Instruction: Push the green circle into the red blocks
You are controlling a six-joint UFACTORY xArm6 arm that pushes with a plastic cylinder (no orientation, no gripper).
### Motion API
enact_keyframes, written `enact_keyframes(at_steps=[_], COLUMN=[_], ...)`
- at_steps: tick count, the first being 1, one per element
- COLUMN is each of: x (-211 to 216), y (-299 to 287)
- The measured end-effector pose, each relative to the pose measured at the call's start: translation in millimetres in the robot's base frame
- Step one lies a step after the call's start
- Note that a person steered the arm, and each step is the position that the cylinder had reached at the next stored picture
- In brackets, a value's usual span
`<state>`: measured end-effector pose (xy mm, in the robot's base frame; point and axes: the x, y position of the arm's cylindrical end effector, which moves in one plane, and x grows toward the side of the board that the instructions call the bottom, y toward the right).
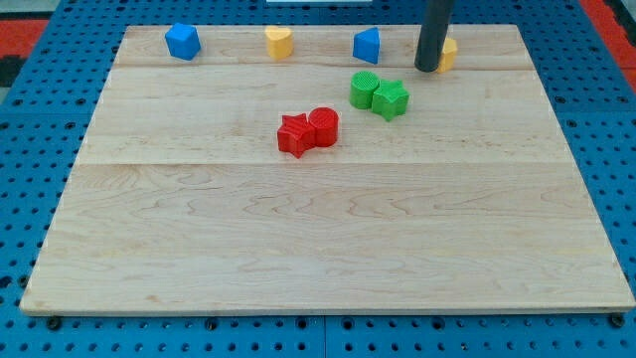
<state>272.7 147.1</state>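
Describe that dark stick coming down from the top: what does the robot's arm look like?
Only my rod shows: a straight, smooth, dark grey-black cylinder, plain, with no markings, cables or pincer in view. It ends bluntly at my tip. The rest of the arm lies beyond the view's top.

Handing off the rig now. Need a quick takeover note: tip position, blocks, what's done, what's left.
My tip is near the view's top right, just in front of a yellow block, up and to the right of the green pair and touching neither.
Green circle sits against the green star, which is on its right.
Red star and red circle sit together, down and left of the green circle, with bare board between.
Done: nothing yet; green circle is not at the reds.
Left: bring my tip to the circle's upper right side, likely clear of the green star, and push it down-left into the reds.
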Motion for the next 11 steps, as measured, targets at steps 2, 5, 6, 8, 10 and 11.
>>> enact_keyframes(at_steps=[2,5,6,8,10,11], x=[-13,21,41,47,73,87], y=[-3,-54,-86,-114,-133,-133])
